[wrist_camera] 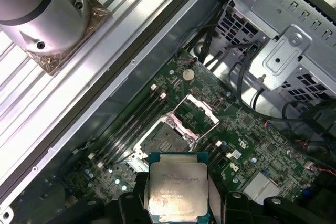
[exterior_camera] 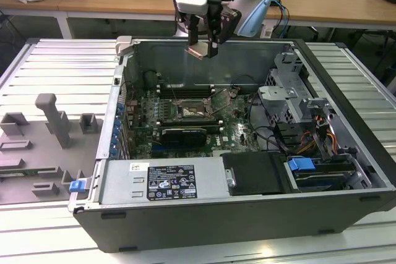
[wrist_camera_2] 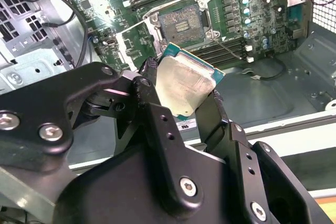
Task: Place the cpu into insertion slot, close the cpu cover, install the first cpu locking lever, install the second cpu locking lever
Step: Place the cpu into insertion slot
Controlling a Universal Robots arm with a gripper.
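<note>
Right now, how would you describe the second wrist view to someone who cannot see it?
A black robot hand grips a square, silvery cpu by its edges, holding it over the inside of an open computer case. Beyond the chip, on the green circuit board, the square insertion slot lies empty.

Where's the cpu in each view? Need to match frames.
Exterior view: cpu held in the jaws, above the open computer case.
Second wrist view: cpu between the black jaws, pale metal top facing the camera.
First wrist view: cpu between the jaws, printed top facing the camera.
Shared landmark: the empty insertion slot on the green board, beyond the cpu in both wrist views.
</note>
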